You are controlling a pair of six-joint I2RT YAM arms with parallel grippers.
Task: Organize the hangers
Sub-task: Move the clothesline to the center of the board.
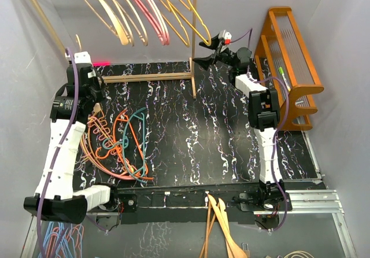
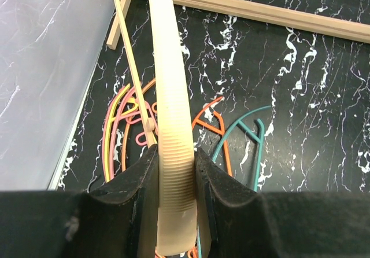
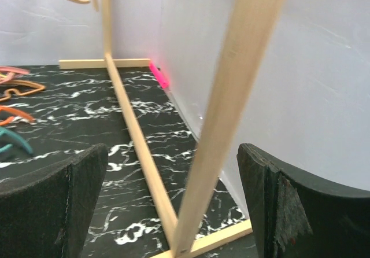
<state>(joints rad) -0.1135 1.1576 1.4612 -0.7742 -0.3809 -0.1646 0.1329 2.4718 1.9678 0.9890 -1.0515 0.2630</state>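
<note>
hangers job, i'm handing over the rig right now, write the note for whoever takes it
Left pincer: shut on a tan hanger.
Right pincer: open, straddling the rack post, holding nothing.
Done: several hangers hang on the rack.
To do: hang the tan one, then the pile of orange, teal and pink ones on the table's left side.

This is a robotics lab test cell, not a home. A left arm (image 1: 60,154) and a right arm (image 1: 266,148) are bolted to a black rail (image 1: 191,197) at the near edge of a black marbled counter (image 1: 231,125). Plain white panels (image 1: 29,38) wall it in. Aluminium framing (image 1: 312,199) shows at the right. A bare wooden rack (image 1: 193,38) carries coloured hangers (image 1: 122,32).
</note>
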